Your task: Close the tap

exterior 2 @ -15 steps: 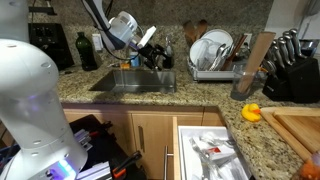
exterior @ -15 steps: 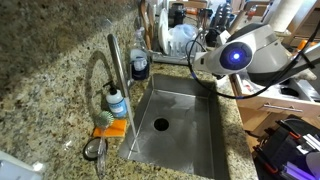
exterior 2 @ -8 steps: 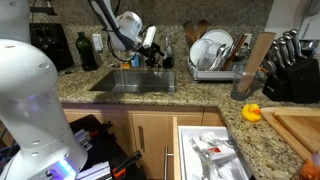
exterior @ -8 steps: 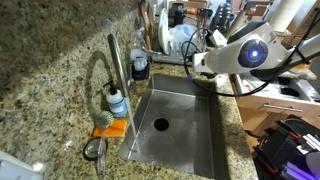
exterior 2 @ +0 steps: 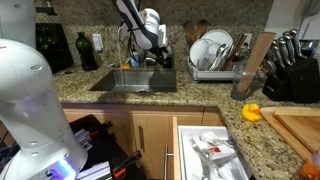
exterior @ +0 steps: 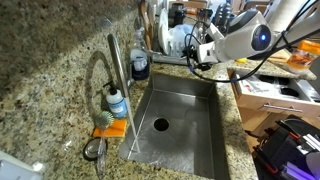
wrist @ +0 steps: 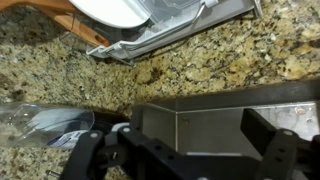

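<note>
Standing tall, tap (exterior: 117, 78) — brushed silver, thin stem, arched gooseneck; end effector (wrist: 185, 152) released, fingers apart.

White glossy rounded arm shells (exterior: 238, 42), blue glowing ring (exterior: 263, 38) on a joint, black angular hand (wrist: 182, 152)

A home kitchen: speckled granite counter (exterior 2: 203, 99) around a steel sink (exterior: 190, 132) with tap (exterior: 116, 80), dish rack (exterior 2: 212, 60) holding plates upper centre, knife block (exterior 2: 292, 75) right, wooden cabinets (exterior 2: 150, 140) below.

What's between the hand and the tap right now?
In an exterior view, a small dark container and the stainless sink end lie between the hand and the tall brushed-silver gooseneck tap.
</note>
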Tool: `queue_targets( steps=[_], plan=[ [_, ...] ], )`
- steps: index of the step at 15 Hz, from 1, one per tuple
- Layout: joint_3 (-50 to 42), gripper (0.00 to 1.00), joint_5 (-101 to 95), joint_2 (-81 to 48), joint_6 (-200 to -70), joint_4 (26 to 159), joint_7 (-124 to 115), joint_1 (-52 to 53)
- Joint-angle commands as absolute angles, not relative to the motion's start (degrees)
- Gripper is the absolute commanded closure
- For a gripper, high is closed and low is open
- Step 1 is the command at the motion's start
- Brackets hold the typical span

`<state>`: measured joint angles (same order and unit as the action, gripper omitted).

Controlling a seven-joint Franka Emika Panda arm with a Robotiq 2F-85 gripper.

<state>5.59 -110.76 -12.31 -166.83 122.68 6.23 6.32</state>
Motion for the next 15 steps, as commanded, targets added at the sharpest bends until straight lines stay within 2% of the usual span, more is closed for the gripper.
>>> queue_targets(
  steps=[1,4,8,9,12,13,15],
  plan=[
    [7.5,0.00,-121.2,-14.8,-175.7,117.1,-1.7,5.3],
    [13.1,0.00,-135.8,-21.2,-179.6,106.0,-12.8,3.2],
    [31.4,0.00,-155.7,-33.5,-177.1,92.8,-26.2,-7.0],
    [24.4,0.00,-149.2,-25.1,-176.6,101.0,-23.5,-2.2],
    [29.8,0.00,-151.8,-32.1,-176.6,94.7,-25.1,-5.7],
    [19.7,0.00,-144.1,-27.2,-174.4,99.3,-19.9,0.4],
    [26.2,0.00,-148.0,-34.3,-177.7,92.4,-21.2,-4.3]
  ],
)
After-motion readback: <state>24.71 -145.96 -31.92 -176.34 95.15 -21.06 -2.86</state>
